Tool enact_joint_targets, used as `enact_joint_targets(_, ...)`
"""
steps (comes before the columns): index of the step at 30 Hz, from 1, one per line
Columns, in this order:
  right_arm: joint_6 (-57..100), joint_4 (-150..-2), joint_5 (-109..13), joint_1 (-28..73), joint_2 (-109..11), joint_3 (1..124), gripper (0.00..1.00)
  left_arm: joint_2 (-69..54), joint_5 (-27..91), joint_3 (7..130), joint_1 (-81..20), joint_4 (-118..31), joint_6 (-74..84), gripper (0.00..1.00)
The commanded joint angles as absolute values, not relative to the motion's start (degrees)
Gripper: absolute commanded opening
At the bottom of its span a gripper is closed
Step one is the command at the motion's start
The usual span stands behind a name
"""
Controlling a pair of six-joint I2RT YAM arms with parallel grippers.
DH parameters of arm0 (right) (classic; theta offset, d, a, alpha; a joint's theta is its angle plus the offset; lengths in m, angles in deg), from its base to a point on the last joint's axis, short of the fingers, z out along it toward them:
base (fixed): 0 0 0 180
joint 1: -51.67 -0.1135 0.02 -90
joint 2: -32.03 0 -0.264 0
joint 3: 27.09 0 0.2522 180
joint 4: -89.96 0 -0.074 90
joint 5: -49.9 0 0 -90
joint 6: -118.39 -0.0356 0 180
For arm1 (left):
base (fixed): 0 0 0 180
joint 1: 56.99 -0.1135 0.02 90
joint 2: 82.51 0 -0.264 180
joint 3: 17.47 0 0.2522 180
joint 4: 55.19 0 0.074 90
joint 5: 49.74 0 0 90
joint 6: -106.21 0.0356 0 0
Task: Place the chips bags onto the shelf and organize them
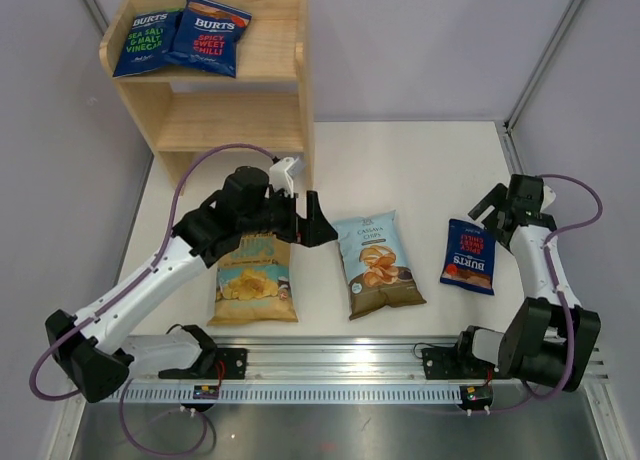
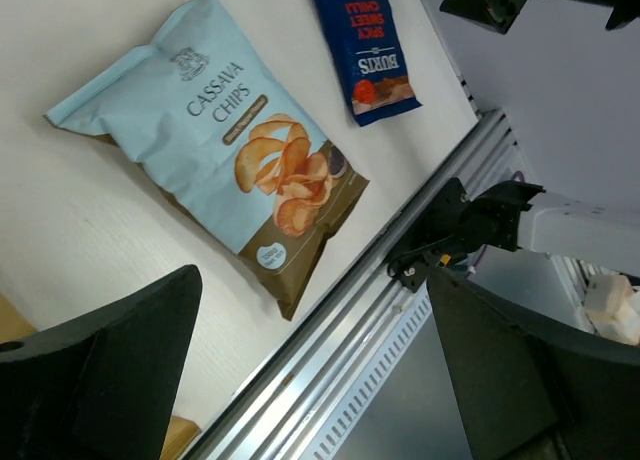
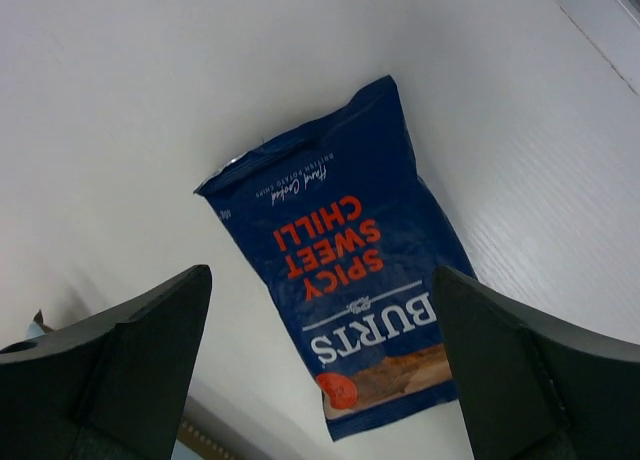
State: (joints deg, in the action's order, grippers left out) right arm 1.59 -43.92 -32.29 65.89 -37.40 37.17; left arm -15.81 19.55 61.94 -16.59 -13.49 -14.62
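Note:
The wooden shelf [image 1: 272,42] stands at the back left, with two dark-blue BURTS chips bags [image 1: 147,42] [image 1: 212,35] lying side by side on its top tier. Three more bags lie flat on the table: a yellow one [image 1: 255,285], a light-blue Cassava bag [image 1: 378,263] [image 2: 235,145] and a third BURTS bag [image 1: 470,256] [image 3: 345,270]. My left gripper [image 1: 305,220] [image 2: 312,273] hangs open above the gap between the yellow bag and the Cassava bag, holding nothing. My right gripper [image 1: 490,206] [image 3: 320,272] is open just above the far edge of the third BURTS bag, clear of it.
A metal rail [image 1: 330,358] [image 2: 360,320] runs along the table's near edge with both arm bases on it. The shelf's lower tier [image 1: 230,120] holds nothing. White walls close in the table at left, back and right.

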Motion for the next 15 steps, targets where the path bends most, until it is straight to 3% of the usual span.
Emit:
enact_joint_targets(1,2.91,-52.72,-33.86,67.49,-41.53,35.72,0.99,-20.97,23.65,60.28,-16.65,-8.92,-9.81,0.99)
enact_joint_targets(7,6.33,-60.35,-50.26,73.82,-50.49,33.43,0.98,-26.95,24.18,58.26,-16.65,0.58,-2.00,0.99)
enact_joint_targets(15,9.06,-60.20,-55.13,74.26,-58.58,35.18,0.84,-33.46,24.78,53.69,-16.65,2.52,1.97,0.99)
